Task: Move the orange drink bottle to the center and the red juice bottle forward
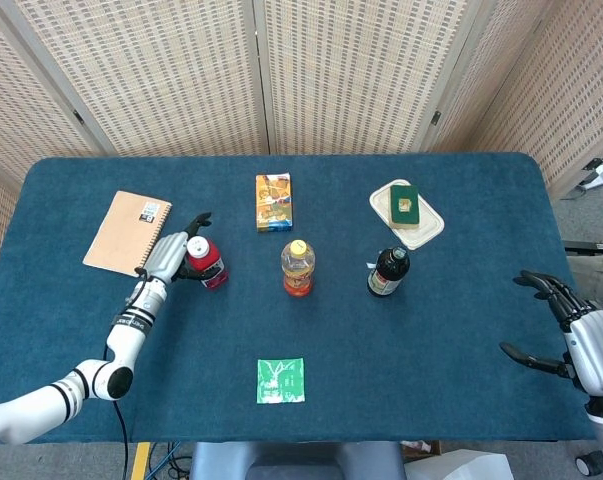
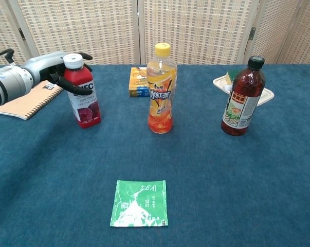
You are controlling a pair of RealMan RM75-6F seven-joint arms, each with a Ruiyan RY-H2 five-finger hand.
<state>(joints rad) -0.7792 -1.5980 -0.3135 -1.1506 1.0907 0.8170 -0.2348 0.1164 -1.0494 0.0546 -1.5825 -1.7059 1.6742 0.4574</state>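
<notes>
Two hands show, and only one is at work. The left hand (image 2: 49, 67) sits against the upper part of the red juice bottle (image 2: 81, 91), its fingers (image 2: 72, 86) opened out around the neck and shoulder; whether they grip or merely touch the plastic I cannot tell. The right hand (image 1: 571, 325) hangs off the tabletop's right edge, fingers spread and holding nothing.

The red juice bottle stands upright on the left of the blue tabletop (image 1: 431, 330), just beside a tan spiral notebook (image 1: 127, 232). It is a short, smooth, square-sided plastic bottle with a white cap, nearly full, so probably fairly heavy for its size and liable to tip if taken only near the cap. A hold around the labelled mid-body looks steadier; the glossy wrap may be slippery.

The orange drink bottle (image 2: 161, 87) stands near the middle, tall, slim and clear, with a yellow cap and a waisted body. Its height makes it tippier, so a grasp at the waist seems best.

Further right stands a dark bottle (image 2: 243, 98) with a black cap. The tabletop's cloth looks soft and matte, likely to drag against a sliding base.
</notes>
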